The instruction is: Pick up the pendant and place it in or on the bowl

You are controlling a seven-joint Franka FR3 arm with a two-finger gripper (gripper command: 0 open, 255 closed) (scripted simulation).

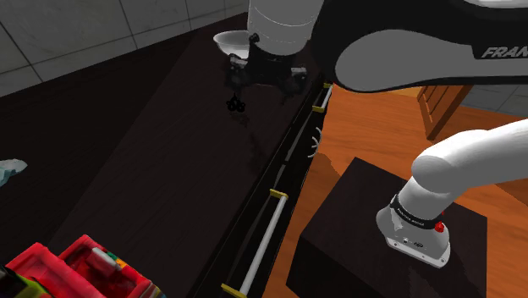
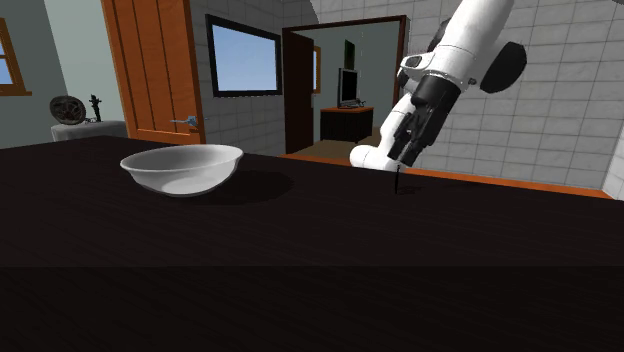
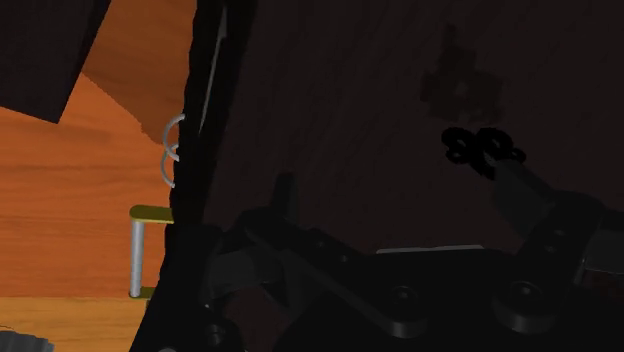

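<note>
A small black pendant [image 1: 236, 106] hangs from my gripper above the dark tabletop [image 1: 152, 169], near the table's edge on the arm's side. The white bowl [image 1: 228, 41] stands beyond it, at the far end in the shoulder view. My black gripper [image 1: 262, 76] hangs just above the pendant, open, with it hanging from one finger's tip. In the second exterior view the gripper [image 2: 402, 158] hovers over the pendant [image 2: 398, 183], and the bowl [image 2: 183, 168] sits well off to that view's left. In the wrist view the pendant [image 3: 482, 150] hangs from one finger's tip, outside the gap of the gripper [image 3: 395, 178].
Red objects [image 1: 76, 267] sit at the shoulder view's lower left and a pale crumpled thing [image 1: 10, 169] at its left edge. Bar handles [image 1: 275, 220] line the table's front above a wooden floor. My dark stand [image 1: 372, 229] is at the lower right.
</note>
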